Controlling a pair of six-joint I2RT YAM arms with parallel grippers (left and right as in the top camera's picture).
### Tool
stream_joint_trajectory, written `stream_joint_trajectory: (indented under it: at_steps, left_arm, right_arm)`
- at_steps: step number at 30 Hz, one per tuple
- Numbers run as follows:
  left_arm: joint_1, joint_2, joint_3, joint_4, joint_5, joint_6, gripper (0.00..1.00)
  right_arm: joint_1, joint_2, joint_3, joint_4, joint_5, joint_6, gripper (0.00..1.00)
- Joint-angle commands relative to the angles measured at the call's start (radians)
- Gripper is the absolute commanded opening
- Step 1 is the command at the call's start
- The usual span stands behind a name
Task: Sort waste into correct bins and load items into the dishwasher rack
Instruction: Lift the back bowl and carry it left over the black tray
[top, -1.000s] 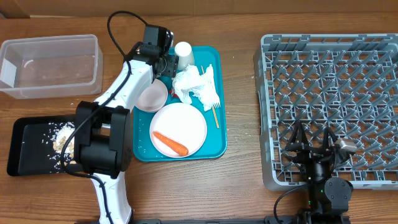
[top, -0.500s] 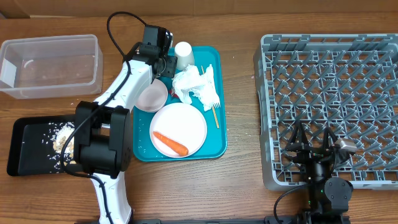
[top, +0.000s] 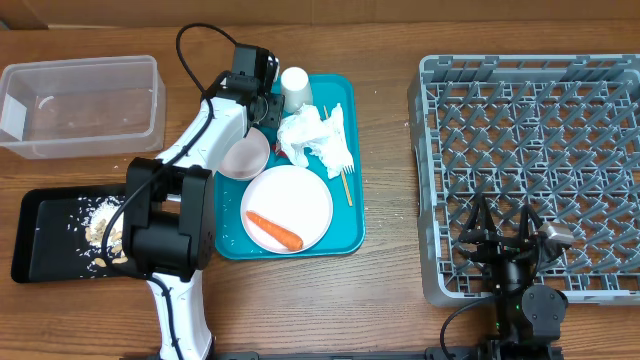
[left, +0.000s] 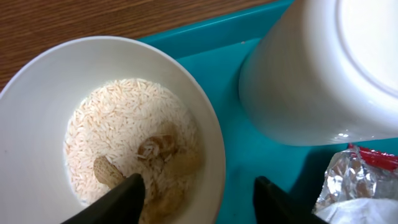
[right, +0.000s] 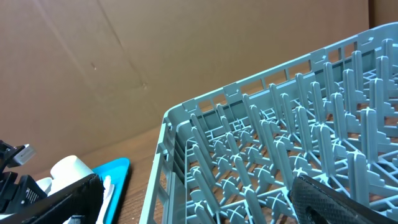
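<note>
Brown wooden tabletop (top: 390, 290) carries everything, with a teal tray (top: 345, 235) near its middle. At the tray's far corner the left gripper (left: 200, 191) hangs over a small white bowl (left: 37, 124), its jaws partly apart and astride the rim: one finger (left: 127, 199) dips inside the bowl, the other (left: 280, 204) stands outside over the tray floor, and neither visibly presses the wall. Inside that bowl lies a bed of pale rice (left: 118, 118) with brown food scraps (left: 165, 152) heaped close to the inner finger. Just past the outer finger stands a white cup (left: 311, 81), and below it, beside that finger, a small red scrap (left: 376, 157) rests on something crinkled and silvery. On the arm's side of the hand a second white bowl (top: 243, 155) sits on the tray; what it holds I cannot tell. Further back from the hand a round plate (top: 305, 190) bears an orange carrot (top: 274, 231). Close to the cup a crumpled napkin (top: 312, 132) lies, with a thin wooden stick (top: 347, 187) by its edge. Well away from the hand, a black tray (top: 40, 215) holds beige crumbs (top: 100, 222), and a clear tub (top: 85, 105) sits beyond it. Across the table the right gripper (top: 503, 215) rests spread wide, holding nothing, over the near edge of the grey dishwasher rack (top: 530, 130).
</note>
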Motion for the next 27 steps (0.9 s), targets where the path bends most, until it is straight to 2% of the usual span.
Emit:
stream_joint_trajectory:
  at_steps: [1, 10, 16, 19, 27]
  left_arm:
    - [0.004, 0.012, -0.006, 0.002, -0.041, 0.015, 0.51]
    - [0.004, 0.012, -0.006, 0.0, -0.041, 0.016, 0.21]
    - [0.002, 0.011, -0.002, 0.005, -0.041, 0.015, 0.15]
    - [0.002, 0.01, 0.008, -0.004, -0.04, 0.015, 0.05]
    - [0.002, -0.075, 0.056, -0.059, -0.029, -0.008, 0.04]
  right_arm:
    - [-0.003, -0.008, -0.011, 0.004, -0.001, -0.006, 1.0]
    - [-0.003, -0.008, -0.011, 0.004, -0.001, -0.006, 1.0]
    - [-0.003, -0.008, -0.011, 0.004, -0.001, -0.006, 1.0]
    - [-0.003, -0.008, -0.011, 0.004, -0.001, -0.006, 1.0]
    - [-0.003, -0.008, -0.011, 0.004, -0.001, -0.006, 1.0]
